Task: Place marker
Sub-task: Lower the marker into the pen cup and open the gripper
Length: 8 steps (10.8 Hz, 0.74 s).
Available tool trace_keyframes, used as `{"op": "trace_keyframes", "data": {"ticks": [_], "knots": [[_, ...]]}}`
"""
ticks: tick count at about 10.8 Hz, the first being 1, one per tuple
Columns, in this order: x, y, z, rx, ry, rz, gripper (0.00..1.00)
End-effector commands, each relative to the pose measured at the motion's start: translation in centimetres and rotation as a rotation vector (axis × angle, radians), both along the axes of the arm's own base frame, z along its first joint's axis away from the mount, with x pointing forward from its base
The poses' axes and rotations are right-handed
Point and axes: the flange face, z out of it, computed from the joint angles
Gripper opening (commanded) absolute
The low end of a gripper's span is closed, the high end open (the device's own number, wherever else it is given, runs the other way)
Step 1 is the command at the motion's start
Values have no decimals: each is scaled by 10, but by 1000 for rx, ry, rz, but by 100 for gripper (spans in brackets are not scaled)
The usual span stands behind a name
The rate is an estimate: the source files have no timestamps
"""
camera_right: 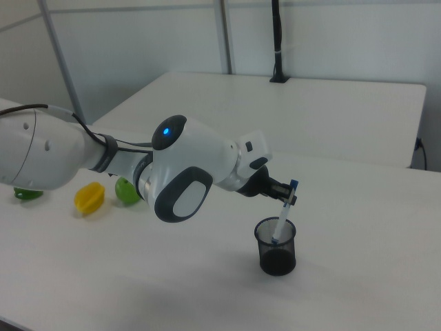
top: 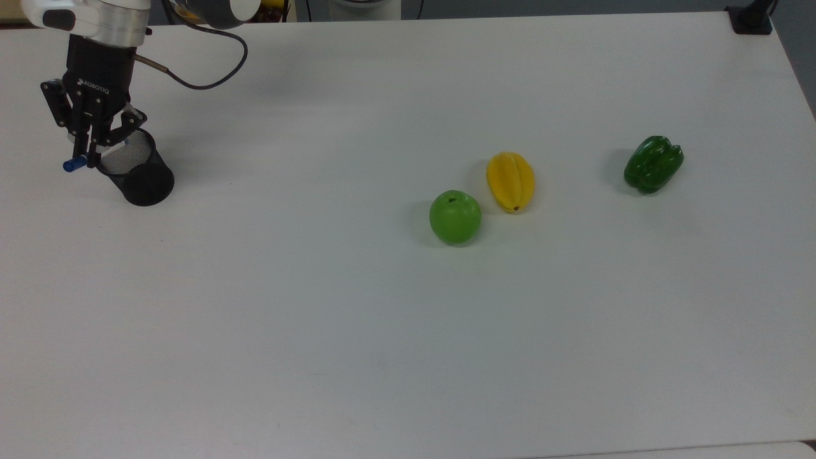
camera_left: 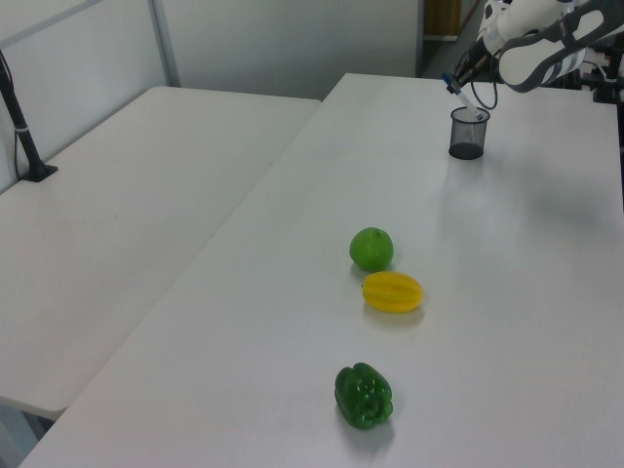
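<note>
The gripper (top: pixel 89 153) pinches the marker (camera_right: pixel 282 219) near its blue-capped upper end, holding it tilted with the lower tip inside the mouth of the black mesh pen cup (top: pixel 135 176). The placing step appears to be at its insertion stage; the next move would call for lowering or straightening the marker so that its slim white barrel clears the rim, then parting the fingers. The cup, a cylinder of fine wire mesh, stands near the desk (top: pixel 408 331) corner at the top view's upper left. Well apart lie a smooth round green apple (top: pixel 454 217), a ridged yellow starfruit (top: pixel 510 182) and a glossy, lobed green bell pepper (top: pixel 653 164).
</note>
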Motion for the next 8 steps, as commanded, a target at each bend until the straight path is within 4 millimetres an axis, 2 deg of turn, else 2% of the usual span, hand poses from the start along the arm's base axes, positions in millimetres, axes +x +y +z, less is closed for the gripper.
{"op": "trace_keyframes", "data": {"ticks": [1,3,5,6,8], "knots": [[-2,13,-4,11,-12,15,0],[-1,15,-4,14,-10,18,3],[-2,15,-5,18,-5,16,32],[-2,15,-5,17,-4,18,37],[-1,16,-3,20,-7,16,56]]}}
